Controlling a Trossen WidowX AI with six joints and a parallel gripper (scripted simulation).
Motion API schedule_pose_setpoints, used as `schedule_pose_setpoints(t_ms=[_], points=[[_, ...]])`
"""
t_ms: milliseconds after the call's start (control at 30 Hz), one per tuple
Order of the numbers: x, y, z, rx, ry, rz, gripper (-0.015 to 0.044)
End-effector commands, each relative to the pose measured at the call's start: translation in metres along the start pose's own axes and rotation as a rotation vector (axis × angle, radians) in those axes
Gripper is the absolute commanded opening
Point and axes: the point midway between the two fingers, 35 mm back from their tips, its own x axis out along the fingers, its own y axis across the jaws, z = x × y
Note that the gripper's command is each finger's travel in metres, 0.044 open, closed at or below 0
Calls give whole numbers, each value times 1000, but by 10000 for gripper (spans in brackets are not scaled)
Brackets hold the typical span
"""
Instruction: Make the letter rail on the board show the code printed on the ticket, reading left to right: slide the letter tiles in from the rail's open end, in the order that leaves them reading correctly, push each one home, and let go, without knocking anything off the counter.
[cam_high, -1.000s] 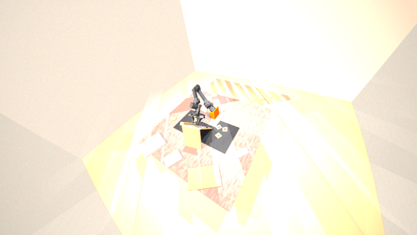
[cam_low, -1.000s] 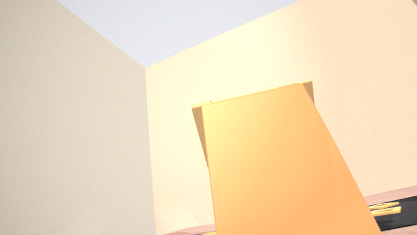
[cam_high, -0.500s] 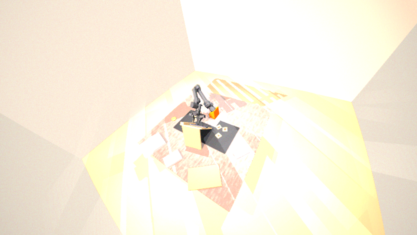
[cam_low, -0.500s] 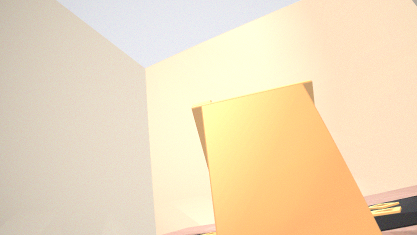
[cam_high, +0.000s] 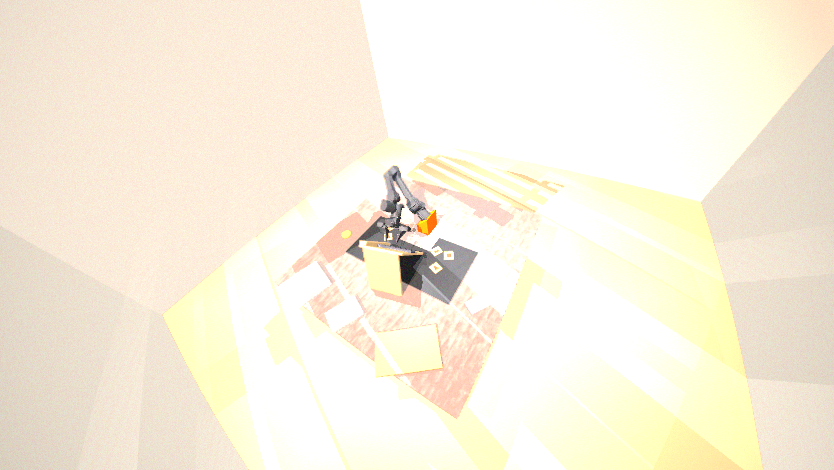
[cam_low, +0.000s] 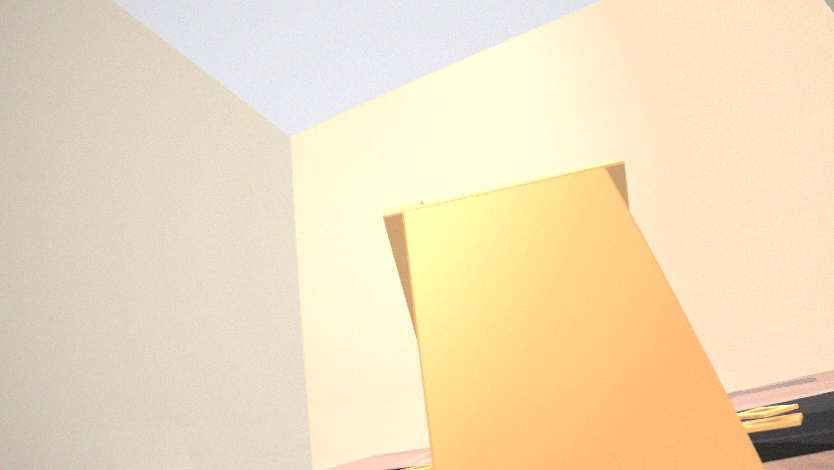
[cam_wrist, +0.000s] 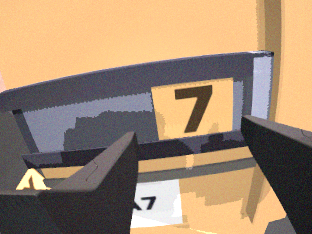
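Note:
The dark letter rail (cam_wrist: 125, 76) runs across the board (cam_wrist: 100, 30) (cam_high: 383, 271) (cam_low: 554, 321). A tile marked 7 (cam_wrist: 165, 112) sits upright in the rail's right part, a narrow gap from its right end; the rail's left part holds no tile. My gripper (cam_wrist: 190, 131) is open, its fingertips apart before the 7 tile and nothing between them. The ticket (cam_wrist: 167, 215) below shows 7 last; its left part is hidden by a finger. Another tile (cam_wrist: 32, 181) shows at lower left. Three loose tiles (cam_high: 437, 250) (cam_high: 448, 255) (cam_high: 435, 267) lie right of the board; one more (cam_high: 389, 235) is by the gripper.
A black mat (cam_high: 452, 283) lies under the board and loose tiles. An orange block (cam_high: 428, 223) stands beside the arm (cam_high: 404, 189). A yellow disc (cam_high: 346, 234) lies left of the mat. A tan panel (cam_high: 408, 350) lies in front. The board's back blocks the lower middle of the exterior view.

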Motion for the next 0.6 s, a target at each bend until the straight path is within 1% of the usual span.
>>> schedule_pose_setpoints(t_ms=[0, 567], points=[[-3, -2, 1, 9, -4, -6, 295], [-7, -2, 0, 9, -4, -6, 295]])
